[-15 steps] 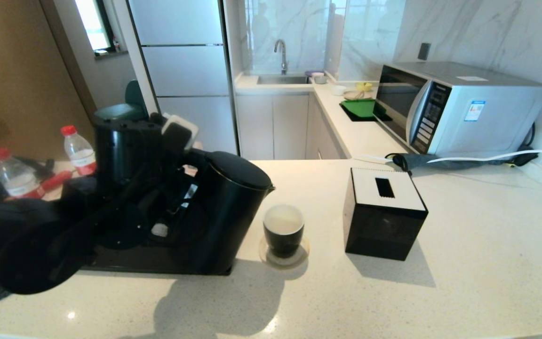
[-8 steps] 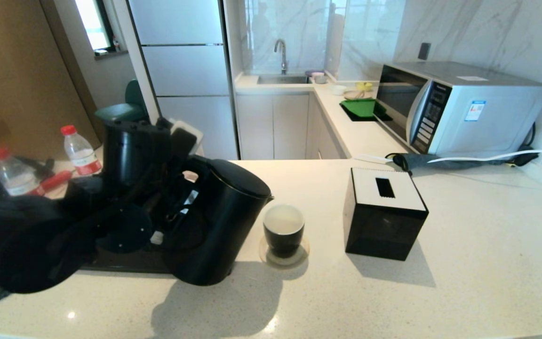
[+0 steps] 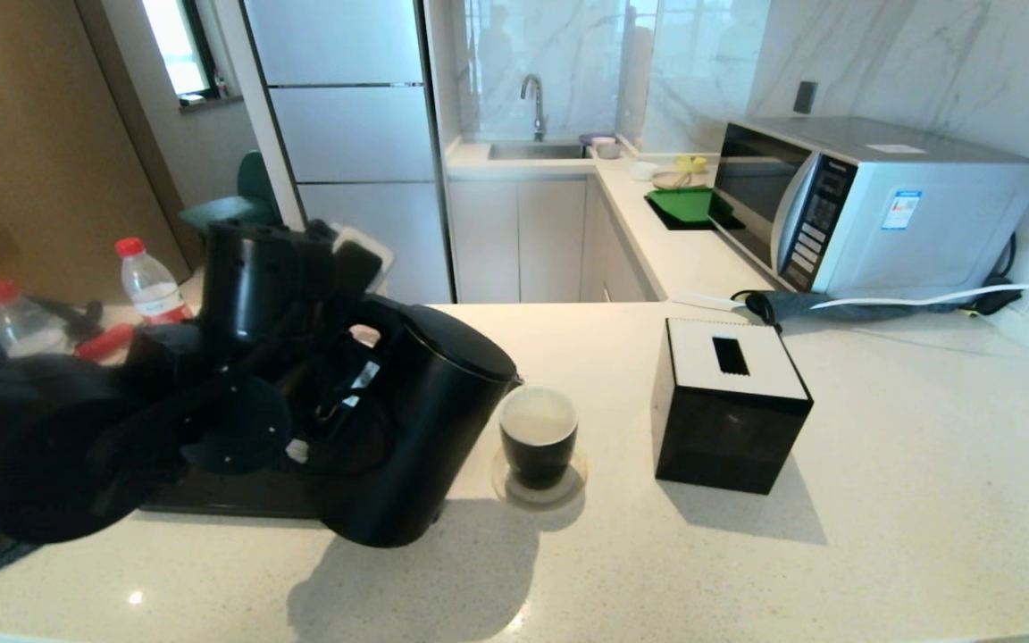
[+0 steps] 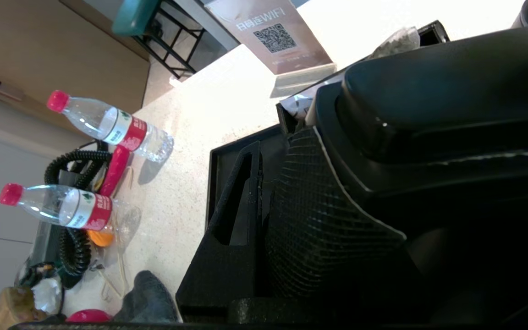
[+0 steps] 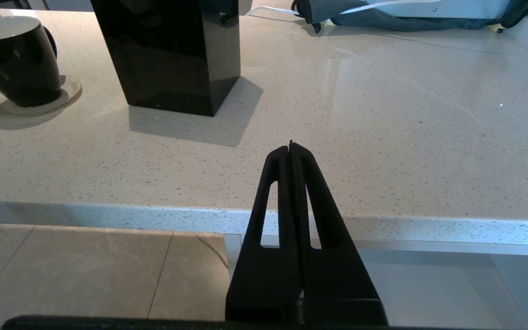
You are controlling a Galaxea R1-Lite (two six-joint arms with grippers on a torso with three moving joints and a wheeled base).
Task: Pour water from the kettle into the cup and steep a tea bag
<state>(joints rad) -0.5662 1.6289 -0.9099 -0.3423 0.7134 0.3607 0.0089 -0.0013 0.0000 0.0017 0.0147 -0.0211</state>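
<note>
The left gripper clasped the handle of the kettle, tilted with its spout over the cup on a coaster. The right gripper hung clenched and empty beyond the counter edge.

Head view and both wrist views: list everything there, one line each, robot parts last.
kettle: one, matte black, tilted, spout at the cup's rim
cup: one, black outside, white inside, on a round coaster
black box: one, white slotted top, beside the cup
tray: one, black, under the kettle
bottles: two, clear, red caps, counter's left end
microwave: one, silver, back right
sink: one, far counter
left tool: black, shut on the kettle's handle
right tool: black, shut, parked before the counter's edge
</note>
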